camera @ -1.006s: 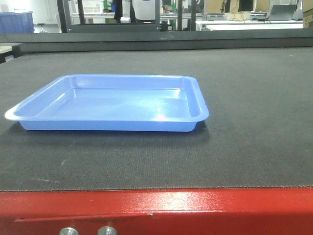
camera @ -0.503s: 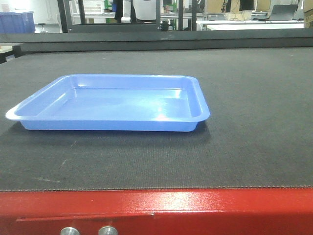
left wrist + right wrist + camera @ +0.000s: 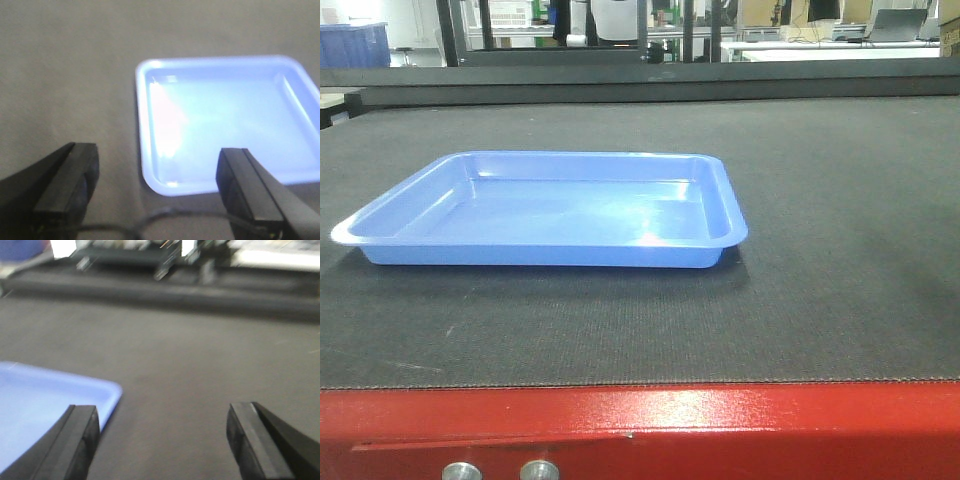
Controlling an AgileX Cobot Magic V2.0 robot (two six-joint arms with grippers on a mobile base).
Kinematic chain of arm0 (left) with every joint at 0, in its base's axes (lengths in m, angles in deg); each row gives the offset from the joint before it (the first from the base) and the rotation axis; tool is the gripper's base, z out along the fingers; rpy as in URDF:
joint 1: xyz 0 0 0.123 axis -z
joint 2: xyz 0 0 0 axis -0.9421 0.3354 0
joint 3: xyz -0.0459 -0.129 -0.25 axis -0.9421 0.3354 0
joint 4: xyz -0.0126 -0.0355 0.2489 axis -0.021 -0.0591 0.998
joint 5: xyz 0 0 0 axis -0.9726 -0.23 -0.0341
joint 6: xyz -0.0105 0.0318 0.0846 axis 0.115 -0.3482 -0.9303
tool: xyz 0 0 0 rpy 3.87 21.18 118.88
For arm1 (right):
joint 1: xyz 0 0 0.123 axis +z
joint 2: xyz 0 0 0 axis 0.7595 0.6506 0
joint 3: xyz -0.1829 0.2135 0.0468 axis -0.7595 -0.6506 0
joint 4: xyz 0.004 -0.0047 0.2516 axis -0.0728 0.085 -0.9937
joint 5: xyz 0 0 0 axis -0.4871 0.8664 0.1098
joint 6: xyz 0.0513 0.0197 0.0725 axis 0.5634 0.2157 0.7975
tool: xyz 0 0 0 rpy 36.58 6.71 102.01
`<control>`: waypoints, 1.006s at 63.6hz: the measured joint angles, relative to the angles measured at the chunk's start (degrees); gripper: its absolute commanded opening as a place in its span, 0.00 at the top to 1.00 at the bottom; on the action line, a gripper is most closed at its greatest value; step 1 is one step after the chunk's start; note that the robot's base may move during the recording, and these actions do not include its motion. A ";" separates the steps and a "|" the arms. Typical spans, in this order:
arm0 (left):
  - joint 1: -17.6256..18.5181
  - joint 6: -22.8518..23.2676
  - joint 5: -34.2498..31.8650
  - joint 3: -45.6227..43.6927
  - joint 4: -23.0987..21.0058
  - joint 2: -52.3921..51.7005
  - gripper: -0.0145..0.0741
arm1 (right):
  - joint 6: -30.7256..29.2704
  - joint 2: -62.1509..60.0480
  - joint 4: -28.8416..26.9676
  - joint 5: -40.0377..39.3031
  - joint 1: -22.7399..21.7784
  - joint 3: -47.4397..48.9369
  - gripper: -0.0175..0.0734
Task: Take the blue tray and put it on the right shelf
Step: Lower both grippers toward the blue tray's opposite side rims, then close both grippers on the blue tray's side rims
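While the blue tray (image 3: 540,212) lies left of the mat's (image 3: 840,250) middle,
left gripper (image 3: 157,162) and right gripper (image 3: 161,412) gape wide, empty.

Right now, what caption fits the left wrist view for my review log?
Open left end effector hovers above the dark mat, empty blue tray ahead.

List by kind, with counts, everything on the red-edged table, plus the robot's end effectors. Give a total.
Blue tray: 1
Dark mat: 1
End effectors, both open and empty: 2 (left end effector, right end effector)
Total: 4
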State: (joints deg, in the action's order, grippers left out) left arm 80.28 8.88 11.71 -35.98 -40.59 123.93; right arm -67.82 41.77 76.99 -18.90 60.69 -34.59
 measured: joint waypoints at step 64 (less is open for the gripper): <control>0.62 11.14 21.51 -40.99 5.24 54.45 0.38 | 20.92 80.10 4.50 50.68 13.26 70.30 0.12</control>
State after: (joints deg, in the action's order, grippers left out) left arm 80.90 20.01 33.22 -76.97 -35.35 178.38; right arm -46.90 121.87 81.49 31.78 73.96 35.71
